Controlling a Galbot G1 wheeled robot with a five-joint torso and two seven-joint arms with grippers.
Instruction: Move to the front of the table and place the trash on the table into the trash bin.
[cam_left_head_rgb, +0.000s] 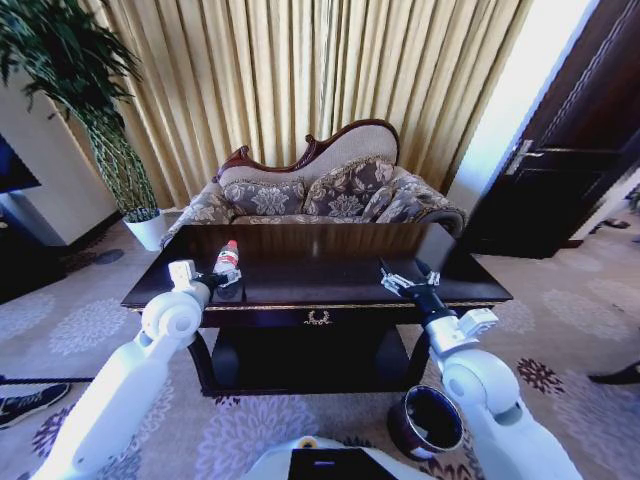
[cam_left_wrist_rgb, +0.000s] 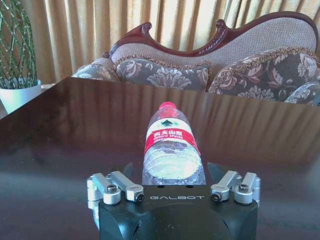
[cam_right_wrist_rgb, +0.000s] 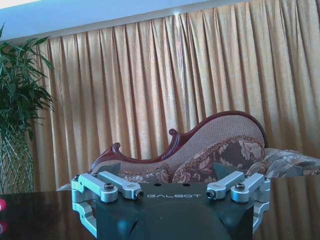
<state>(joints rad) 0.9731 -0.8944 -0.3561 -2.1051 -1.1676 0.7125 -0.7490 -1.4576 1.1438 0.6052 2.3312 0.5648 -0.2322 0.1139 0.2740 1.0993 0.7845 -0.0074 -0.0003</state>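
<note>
Clear bottle (cam_left_wrist_rgb: 172, 150) between spread left hand (cam_left_wrist_rgb: 173, 176) fingers, toward the table's left end.

Counter (cam_left_head_rgb: 330, 268) before me: a long, glossy dark-brown top with gold trim along its front edge, a gold ornament (cam_left_head_rgb: 318, 318) centred on the front, and a lower shelf (cam_left_head_rgb: 310, 365) beneath. Lying on the top, toward my left end, is a clear plastic bottle (cam_left_head_rgb: 228, 262) with red cap and red label, its cap pointing away from me. The polished surface mirrors the curtains and sofa behind. The counter stands on a patterned carpet (cam_left_head_rgb: 90, 330), which also carries a small round dark bin (cam_left_head_rgb: 427, 420) near the counter's front right leg.
</note>
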